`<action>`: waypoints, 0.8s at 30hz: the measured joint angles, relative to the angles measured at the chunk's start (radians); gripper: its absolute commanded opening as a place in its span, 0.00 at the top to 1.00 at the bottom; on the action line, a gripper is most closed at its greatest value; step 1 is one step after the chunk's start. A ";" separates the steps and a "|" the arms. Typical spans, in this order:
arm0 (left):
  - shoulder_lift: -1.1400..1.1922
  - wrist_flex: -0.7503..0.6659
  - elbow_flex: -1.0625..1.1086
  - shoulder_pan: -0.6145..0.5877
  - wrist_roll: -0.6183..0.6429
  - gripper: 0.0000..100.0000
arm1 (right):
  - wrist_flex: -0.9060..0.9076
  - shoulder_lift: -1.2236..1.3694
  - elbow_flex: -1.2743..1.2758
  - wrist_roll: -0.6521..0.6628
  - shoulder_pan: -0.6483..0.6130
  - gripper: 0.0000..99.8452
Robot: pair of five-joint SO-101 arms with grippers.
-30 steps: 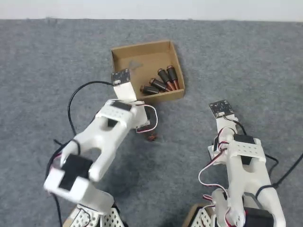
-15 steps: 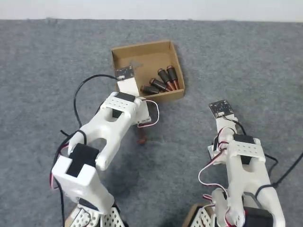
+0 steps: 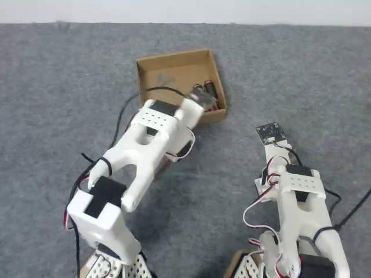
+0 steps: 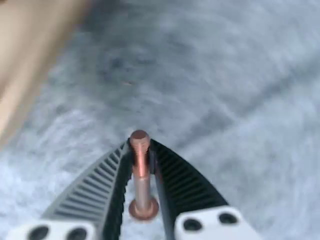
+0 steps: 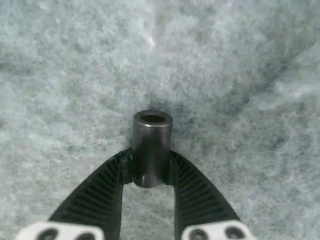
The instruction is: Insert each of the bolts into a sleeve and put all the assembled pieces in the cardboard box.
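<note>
The left gripper (image 4: 140, 145) is pictured closed on a copper bolt (image 4: 141, 172), held lengthwise between its jaws above the grey carpet (image 4: 225, 75) and close by the box (image 3: 171, 72). A dark sleeve (image 5: 152, 145) is clamped in the right gripper (image 5: 150, 162), open end outward, well apart from the box. Assembled pieces (image 3: 208, 88) are seen in the box, partly hidden by the left arm (image 3: 151, 139).

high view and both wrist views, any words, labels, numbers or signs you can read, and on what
No readable text anywhere.
cardboard box: faint grey mark inside, too blurred to read.
circuit board on an arm's wrist: print too small to read.
bolt and sleeve: no markings.
</note>
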 measured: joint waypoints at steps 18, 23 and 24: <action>-0.057 -0.026 0.080 0.157 0.072 0.85 | 0.000 0.000 0.000 0.000 0.000 0.99; -0.377 -0.026 0.233 0.158 0.141 0.85 | 0.000 0.000 0.000 0.000 0.000 0.99; -0.451 -0.026 0.265 0.158 0.170 0.85 | 0.000 0.000 0.000 0.000 0.000 0.99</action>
